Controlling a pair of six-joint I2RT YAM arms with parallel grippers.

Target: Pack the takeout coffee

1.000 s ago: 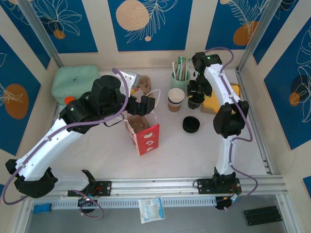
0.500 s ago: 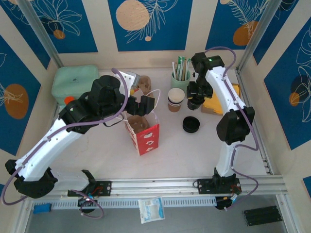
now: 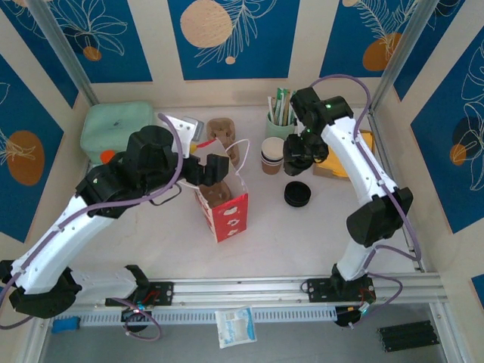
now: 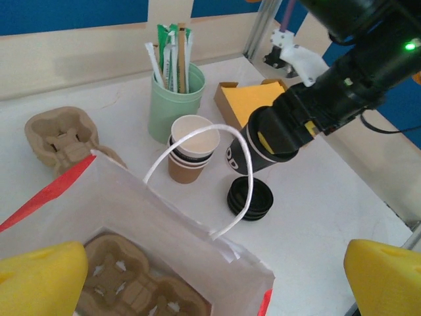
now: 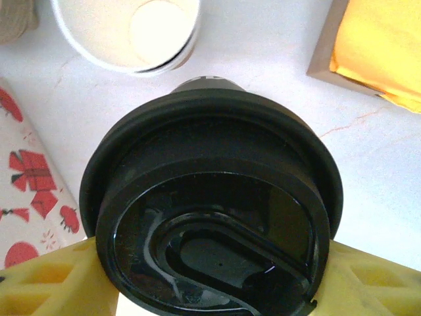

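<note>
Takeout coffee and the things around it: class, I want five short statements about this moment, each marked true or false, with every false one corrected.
1. The right gripper is shut on the takeout coffee. True.
2. The takeout coffee stands inside the paper bag. False: it is held tilted outside the bag, next to the stack of lidless cups.
3. A pulp cup carrier lies at the bottom of the paper bag. True.
4. The green holder is empty. False: wrapped sticks stand in it.
5. The loose black lids lie on the table, outside the bag. True.
</note>
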